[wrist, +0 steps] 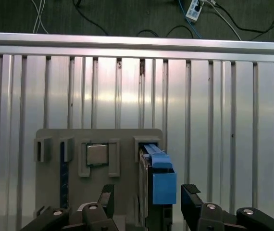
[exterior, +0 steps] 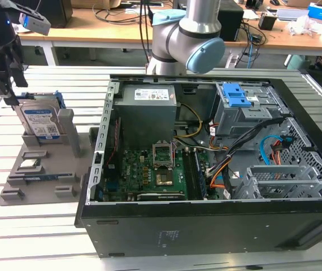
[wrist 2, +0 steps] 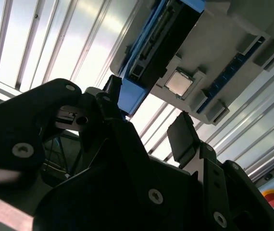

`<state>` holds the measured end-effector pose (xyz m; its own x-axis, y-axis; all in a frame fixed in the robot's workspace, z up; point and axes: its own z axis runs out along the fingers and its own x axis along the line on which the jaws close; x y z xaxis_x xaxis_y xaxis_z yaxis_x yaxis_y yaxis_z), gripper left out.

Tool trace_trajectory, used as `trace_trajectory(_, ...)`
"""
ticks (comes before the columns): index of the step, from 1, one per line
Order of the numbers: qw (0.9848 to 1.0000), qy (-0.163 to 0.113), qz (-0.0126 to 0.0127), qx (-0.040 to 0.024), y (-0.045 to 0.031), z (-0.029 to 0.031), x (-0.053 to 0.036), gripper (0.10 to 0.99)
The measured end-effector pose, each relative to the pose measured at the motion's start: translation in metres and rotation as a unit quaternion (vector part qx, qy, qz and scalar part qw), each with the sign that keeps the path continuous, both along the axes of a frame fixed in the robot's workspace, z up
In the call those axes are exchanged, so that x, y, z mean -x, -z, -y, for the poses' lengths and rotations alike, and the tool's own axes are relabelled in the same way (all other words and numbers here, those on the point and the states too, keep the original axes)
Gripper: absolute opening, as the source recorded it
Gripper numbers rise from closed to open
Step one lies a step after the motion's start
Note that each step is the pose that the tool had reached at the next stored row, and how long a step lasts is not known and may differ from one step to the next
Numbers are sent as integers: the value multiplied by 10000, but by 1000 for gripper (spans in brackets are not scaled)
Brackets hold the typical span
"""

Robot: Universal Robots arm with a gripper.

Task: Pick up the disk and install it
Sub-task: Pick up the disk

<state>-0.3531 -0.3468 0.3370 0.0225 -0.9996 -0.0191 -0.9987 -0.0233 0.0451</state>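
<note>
Over the grey holder [exterior: 37, 175] at the exterior view's left, my pincer [exterior: 11, 90] hangs with its jaws spread wide and nothing in their grasp. The disk [exterior: 39, 121] stands on edge in a slot of that holder, its white-and-blue label facing the exterior camera and its blue bracket along the rim. Seen in the first wrist view, my pincer [wrist: 149, 192] straddles the disk [wrist: 158, 180], one finger on each side, with a gap showing between each finger and the drive. A small square processor chip [wrist: 97, 155] lies flat in a pocket of the holder just beside the disk. The holder sits on the slatted metal table [exterior: 14, 226], next to the open computer case [exterior: 206, 226].
</note>
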Motion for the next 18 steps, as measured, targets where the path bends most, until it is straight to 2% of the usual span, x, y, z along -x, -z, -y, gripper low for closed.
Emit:
trace_trajectory(4,10000,-3,0,0,35,-67,-6,663)
trace_trajectory(6,10000,-5,1,-1,86,-108,-7,663)
trace_trajectory(8,10000,-8,0,0,140,-117,-7,663)
trace_trajectory(14,10000,-44,0,8,223,-124,-39,663)
trace_trajectory(18,10000,-57,0,11,341,-134,-58,663)
